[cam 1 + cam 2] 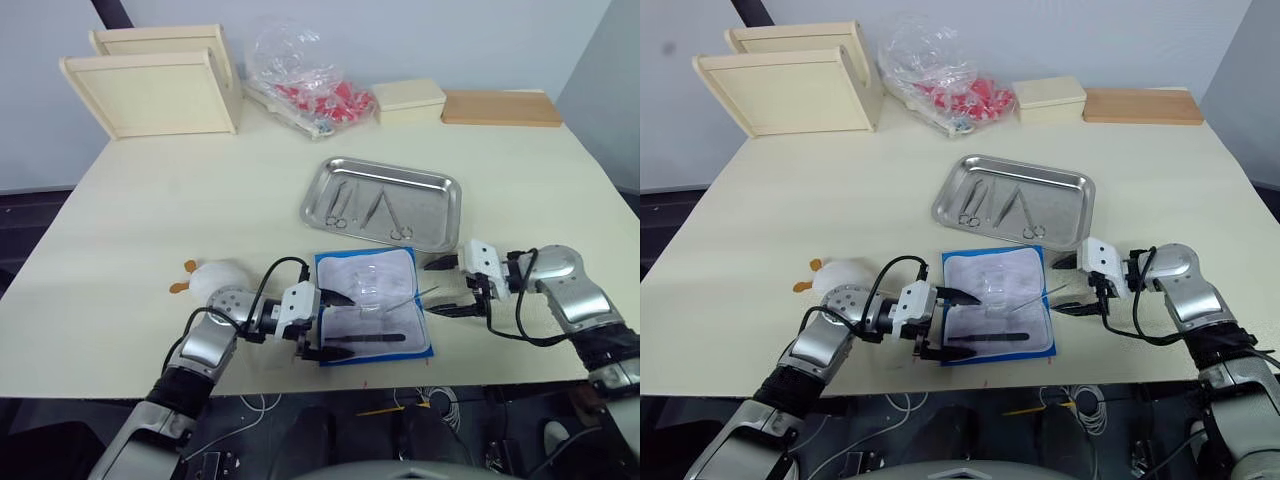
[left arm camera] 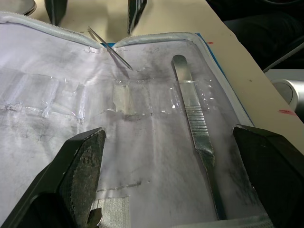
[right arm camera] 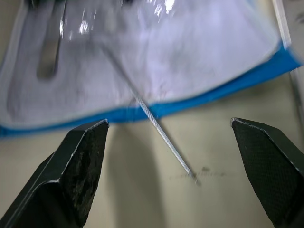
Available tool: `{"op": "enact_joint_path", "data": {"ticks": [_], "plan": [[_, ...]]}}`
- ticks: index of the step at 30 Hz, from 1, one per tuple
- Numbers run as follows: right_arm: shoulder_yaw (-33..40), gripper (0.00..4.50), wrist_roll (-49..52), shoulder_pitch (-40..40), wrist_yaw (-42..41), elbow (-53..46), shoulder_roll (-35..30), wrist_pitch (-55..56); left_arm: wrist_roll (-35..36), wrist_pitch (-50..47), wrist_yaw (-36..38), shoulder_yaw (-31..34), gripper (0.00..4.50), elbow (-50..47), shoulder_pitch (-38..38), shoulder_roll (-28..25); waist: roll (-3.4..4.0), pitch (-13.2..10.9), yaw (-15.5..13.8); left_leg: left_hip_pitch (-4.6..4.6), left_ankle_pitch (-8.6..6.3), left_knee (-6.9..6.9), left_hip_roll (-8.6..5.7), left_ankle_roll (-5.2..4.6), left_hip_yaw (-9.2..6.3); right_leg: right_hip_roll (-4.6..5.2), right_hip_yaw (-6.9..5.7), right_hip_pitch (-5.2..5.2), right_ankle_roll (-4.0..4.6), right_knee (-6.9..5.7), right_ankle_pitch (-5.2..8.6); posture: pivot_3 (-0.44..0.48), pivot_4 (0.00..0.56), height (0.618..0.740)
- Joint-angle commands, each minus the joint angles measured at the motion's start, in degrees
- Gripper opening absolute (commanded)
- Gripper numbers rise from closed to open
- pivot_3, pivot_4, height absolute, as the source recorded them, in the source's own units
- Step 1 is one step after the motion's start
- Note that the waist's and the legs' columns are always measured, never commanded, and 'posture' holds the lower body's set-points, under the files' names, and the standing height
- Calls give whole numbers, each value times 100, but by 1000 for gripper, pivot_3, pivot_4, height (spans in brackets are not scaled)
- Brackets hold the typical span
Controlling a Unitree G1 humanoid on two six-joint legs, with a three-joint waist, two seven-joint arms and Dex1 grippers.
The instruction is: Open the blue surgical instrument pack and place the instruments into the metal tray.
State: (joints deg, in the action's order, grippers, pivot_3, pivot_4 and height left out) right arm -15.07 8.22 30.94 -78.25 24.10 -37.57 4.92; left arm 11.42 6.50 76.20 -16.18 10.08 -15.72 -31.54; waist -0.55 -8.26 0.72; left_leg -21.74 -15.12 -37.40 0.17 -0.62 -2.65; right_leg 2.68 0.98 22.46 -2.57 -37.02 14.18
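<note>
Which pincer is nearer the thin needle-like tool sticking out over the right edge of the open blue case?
Right. The right pincer is open beside the thin tool, at its outer end. The left pincer is open over the blue case's opposite side.

The blue surgical instrument pack [image 1: 373,303] lies unfolded and flat on the table near its front edge, whitish clear-pocketed panel facing up inside a blue border. Two instruments remain on it: a flat metal handle with a ridged grip [image 2: 194,121] lying along the panel's near part, and a thin pointed tool [image 3: 154,124] lying at an angle, its outer end projecting past the blue border onto the table. The metal tray [image 1: 440,188] sits just beyond the pack, shallow, rectangular, round-cornered, slightly angled. It holds several thin instruments [image 1: 372,211] laid side by side, ring handles toward the pack.
</note>
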Motion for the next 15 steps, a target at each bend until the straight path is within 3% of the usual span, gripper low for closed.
{"op": "enact_joint_path", "data": {"ticks": [1, 5, 6, 8, 15], "plan": [[-16, 4311, -127, 219, -124, 291, 61, 299, -215, -192, 48, -251, 4500, 134, 234, -72, 0, 0, 1, 0, 0, 0, 1, -1, -1, 0, 0, 0, 0, 0, 0, 0, 150, 740], [-180, 4311, -321, 292, -389, 546, 42, 321, -208, -207, 12, -248, 4500, 91, 259, -80, -1, 1, -1, 0, 0, 0, 2, -1, 1, 1, 2, 0, 0, 0, 0, 0, 150, 740], [-214, 4114, -355, 291, -464, 580, 22, 331, -207, -210, 4, -250, 4500, 83, 264, -82, -1, 1, -1, 0, -2, 0, 3, -4, 3, 3, 4, 0, 0, 1, 0, 0, 150, 740], [-220, 3486, -357, 291, -533, 612, 14, 343, -210, -210, -8, -252, 4500, 74, 267, -80, -3, 2, -4, 0, -4, 0, 3, -7, 6, 6, 5, 0, 0, 1, 0, 0, 150, 740], [-148, 449, -291, 197, -576, 551, 27, 284, -211, -222, -31, -272, 4500, 53, 273, -64, -5, 3, 2, 7, -8, -3, 3, -13, 25, 10, 19, -1, -5, 2, -3, 0, 150, 740]]}}
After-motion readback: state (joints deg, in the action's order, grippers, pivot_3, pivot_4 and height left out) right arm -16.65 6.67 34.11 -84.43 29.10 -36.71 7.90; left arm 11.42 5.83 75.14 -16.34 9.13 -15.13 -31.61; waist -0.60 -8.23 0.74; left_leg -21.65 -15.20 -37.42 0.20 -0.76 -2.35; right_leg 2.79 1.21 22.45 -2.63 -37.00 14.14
